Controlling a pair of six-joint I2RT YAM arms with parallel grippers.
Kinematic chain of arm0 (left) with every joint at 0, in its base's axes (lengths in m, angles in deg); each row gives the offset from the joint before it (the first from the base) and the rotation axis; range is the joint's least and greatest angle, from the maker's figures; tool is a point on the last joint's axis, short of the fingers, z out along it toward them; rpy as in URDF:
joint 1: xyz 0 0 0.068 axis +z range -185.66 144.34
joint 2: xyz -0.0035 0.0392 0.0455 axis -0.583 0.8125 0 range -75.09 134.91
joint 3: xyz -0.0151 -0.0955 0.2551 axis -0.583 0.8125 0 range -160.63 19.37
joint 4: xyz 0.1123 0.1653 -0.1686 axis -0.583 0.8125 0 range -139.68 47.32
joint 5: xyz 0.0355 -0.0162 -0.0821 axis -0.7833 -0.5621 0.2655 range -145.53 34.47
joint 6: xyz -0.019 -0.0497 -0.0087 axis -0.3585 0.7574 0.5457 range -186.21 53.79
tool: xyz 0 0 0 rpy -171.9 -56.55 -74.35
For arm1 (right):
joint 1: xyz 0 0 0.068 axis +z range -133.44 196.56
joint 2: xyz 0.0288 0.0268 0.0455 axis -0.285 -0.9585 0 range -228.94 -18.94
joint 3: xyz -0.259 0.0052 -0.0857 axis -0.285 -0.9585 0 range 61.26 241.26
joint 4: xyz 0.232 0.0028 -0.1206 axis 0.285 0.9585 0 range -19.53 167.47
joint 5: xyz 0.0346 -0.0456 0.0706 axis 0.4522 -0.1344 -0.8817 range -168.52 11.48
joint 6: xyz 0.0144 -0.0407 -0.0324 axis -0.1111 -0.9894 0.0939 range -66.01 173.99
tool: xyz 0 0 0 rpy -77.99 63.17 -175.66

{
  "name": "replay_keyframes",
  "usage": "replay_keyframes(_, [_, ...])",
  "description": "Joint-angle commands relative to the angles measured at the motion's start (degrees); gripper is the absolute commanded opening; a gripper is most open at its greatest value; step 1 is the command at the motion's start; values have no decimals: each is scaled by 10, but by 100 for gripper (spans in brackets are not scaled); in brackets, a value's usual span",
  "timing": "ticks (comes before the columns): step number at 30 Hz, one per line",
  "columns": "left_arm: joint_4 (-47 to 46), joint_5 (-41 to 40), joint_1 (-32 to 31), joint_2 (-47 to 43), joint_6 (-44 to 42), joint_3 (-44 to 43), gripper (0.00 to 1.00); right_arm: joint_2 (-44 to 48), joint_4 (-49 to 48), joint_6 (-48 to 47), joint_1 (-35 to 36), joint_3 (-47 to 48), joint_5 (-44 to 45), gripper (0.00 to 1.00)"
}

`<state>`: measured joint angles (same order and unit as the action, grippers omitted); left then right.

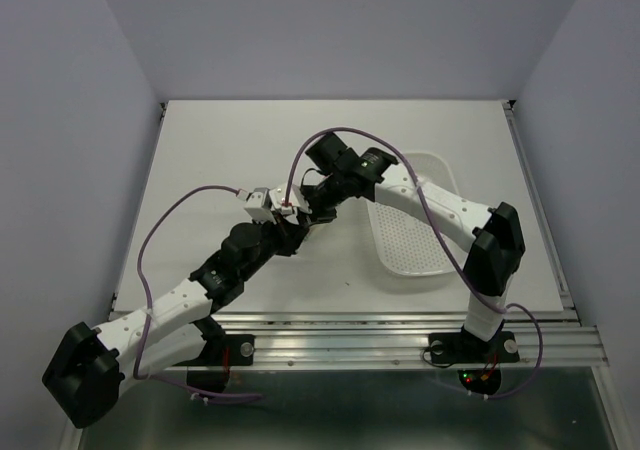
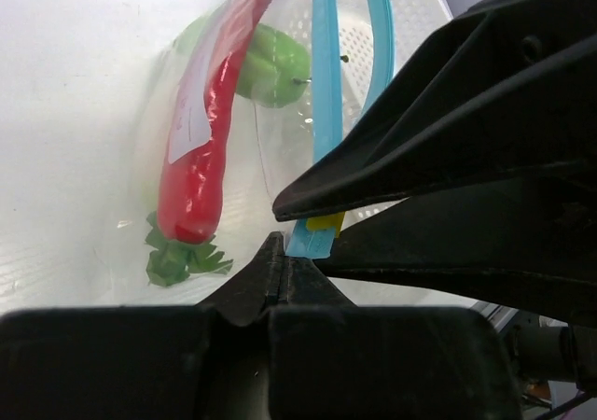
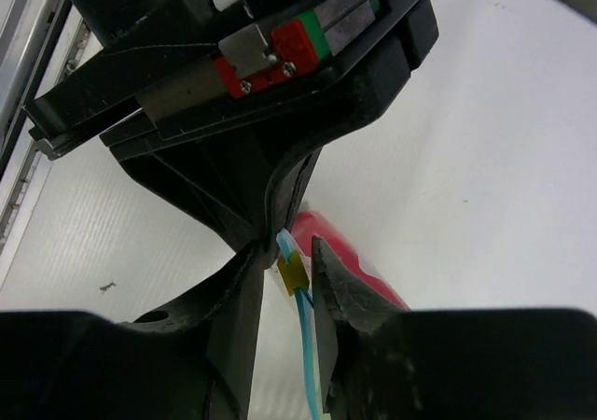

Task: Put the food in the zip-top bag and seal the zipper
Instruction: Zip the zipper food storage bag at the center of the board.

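The clear zip-top bag (image 2: 252,163) hangs between my two grippers above the table. Inside it I see the red chili (image 2: 201,163), a green leafy tuft (image 2: 177,259) at its lower end, and the green cucumber-like piece (image 2: 272,63). I cannot make out the white radish. My left gripper (image 2: 280,245) is shut on the end of the light blue zipper (image 2: 326,112). My right gripper (image 3: 289,263) is closing round the zipper (image 3: 308,345) at its yellow slider (image 3: 293,273), right beside the left fingers. In the top view the left gripper (image 1: 292,226) and right gripper (image 1: 303,213) meet mid-table and hide the bag.
The white perforated basket (image 1: 447,175) lies on the table to the right, under the right forearm; it also shows behind the bag in the left wrist view (image 2: 415,5). A metal rail (image 1: 400,322) runs along the table's near edge.
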<state>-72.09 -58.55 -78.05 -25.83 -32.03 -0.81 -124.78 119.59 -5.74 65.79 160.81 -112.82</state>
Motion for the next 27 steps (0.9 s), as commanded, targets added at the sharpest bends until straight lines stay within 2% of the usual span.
replay_keyframes(1, [-27, 4, -5, -21, 8, 12, 0, -2, -16, -8, 5, 7, 22, 29])
replay_keyframes(3, [-28, -1, -5, -28, 10, 16, 0, -6, -5, -10, 5, 11, 32, 23])
replay_keyframes(11, [-27, -15, -5, -42, 25, 27, 0, -9, -9, -8, 5, 14, 61, 12])
replay_keyframes(17, [-7, -48, -5, -68, 43, 39, 0, -11, -17, -4, 5, 9, 110, 8])
replay_keyframes(27, [7, -75, -5, -88, 65, 55, 0, -5, -23, -12, 5, 14, 188, 6])
